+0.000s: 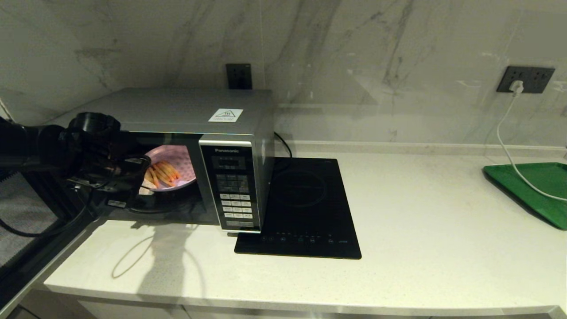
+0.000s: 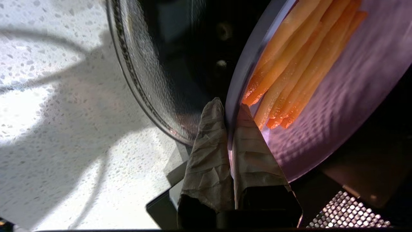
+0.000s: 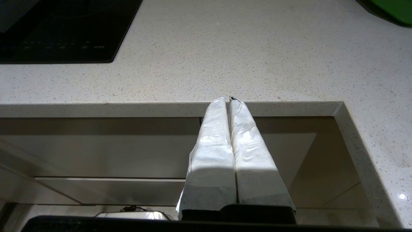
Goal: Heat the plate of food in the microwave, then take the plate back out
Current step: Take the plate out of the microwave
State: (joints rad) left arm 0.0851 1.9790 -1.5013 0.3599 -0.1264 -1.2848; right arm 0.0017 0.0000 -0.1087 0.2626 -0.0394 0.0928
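Observation:
The silver-grey microwave point(image 1: 177, 110) stands at the counter's left with its door open and its cavity lit. The lilac plate of food point(image 1: 177, 170) with orange fries point(image 2: 299, 58) is in the cavity mouth, tilted and raised off the glass turntable point(image 2: 145, 74). My left gripper point(image 1: 142, 177) reaches in from the left and is shut on the plate's near rim point(image 2: 229, 104), one taped finger on each side. My right gripper point(image 3: 229, 99) is out of the head view. It hangs shut and empty below the counter's front edge.
A flat black induction cooktop point(image 1: 305, 208) lies right beside the microwave. A green tray point(image 1: 536, 190) sits at the far right with a white cable point(image 1: 509, 146) running onto it from a wall socket. The door's perforated mesh point(image 2: 347, 209) is close to my left gripper.

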